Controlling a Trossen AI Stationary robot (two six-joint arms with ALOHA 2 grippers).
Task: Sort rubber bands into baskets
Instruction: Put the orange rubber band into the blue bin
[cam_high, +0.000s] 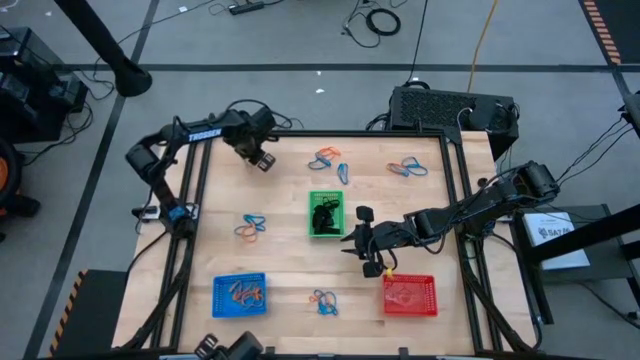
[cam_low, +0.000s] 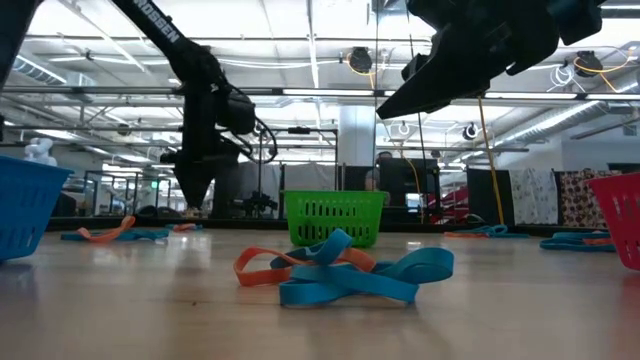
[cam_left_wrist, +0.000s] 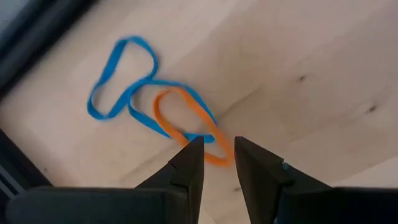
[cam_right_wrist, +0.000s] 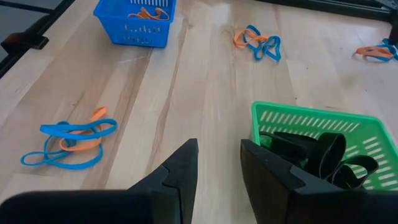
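Baskets sit in three spots on the wooden surface (cam_high: 290, 255). At the near left stands the blue basket (cam_high: 239, 295) with orange bands inside. Just beyond it lies a blue and orange tangle (cam_high: 250, 227). The left pincer (cam_high: 262, 160) hangs over the far left of the surface, its fingers a little apart and holding nothing — a few blue and orange bands (cam_left_wrist: 155, 109) lie below it on the wood. Midway across, the green basket (cam_high: 326, 214) holds black bands (cam_right_wrist: 323, 155); another blue and orange cluster (cam_high: 328, 160) lies beyond it, and one more (cam_high: 324, 300) lies at the near edge. The right pincer (cam_high: 352, 238) hovers just right of the green basket, fingers slightly apart — empty. Farther right, the red basket (cam_high: 409, 295) sits near, and a last cluster (cam_high: 408, 167) lies far right.
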